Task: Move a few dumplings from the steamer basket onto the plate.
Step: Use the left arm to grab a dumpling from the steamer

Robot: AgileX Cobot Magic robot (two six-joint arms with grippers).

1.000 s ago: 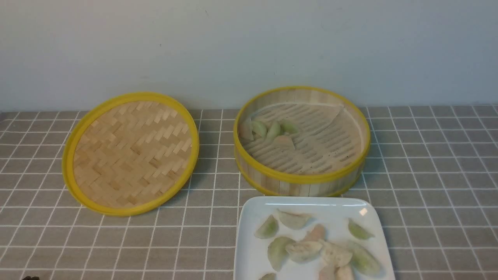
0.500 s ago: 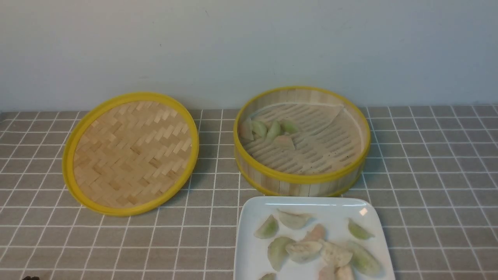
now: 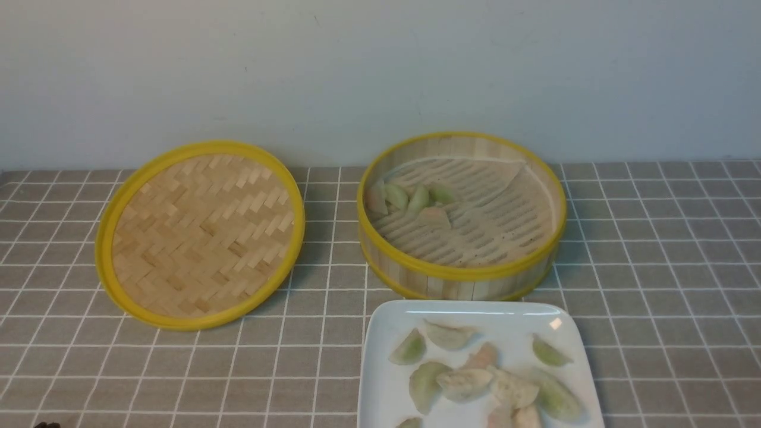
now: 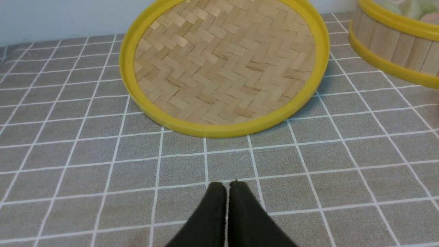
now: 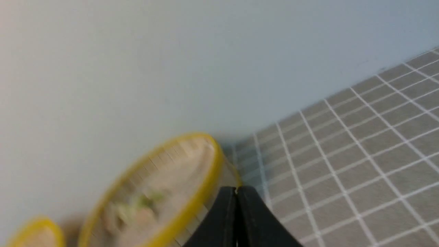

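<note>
The left gripper [image 4: 228,186] is holding its jaws pressed together on nothing, on the near side of the lid [image 4: 224,65]; the right gripper [image 5: 236,189] is doing likewise (blurred view). Glossy green and pinkish dumplings [image 3: 417,199] are lying at the left of the steamer basket [image 3: 461,274], others crowding the plate [image 3: 380,362] just nearer.

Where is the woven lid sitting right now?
In the front view, the woven lid leans against the wall at the robot's left, beside the steamer basket, not touching it.
</note>
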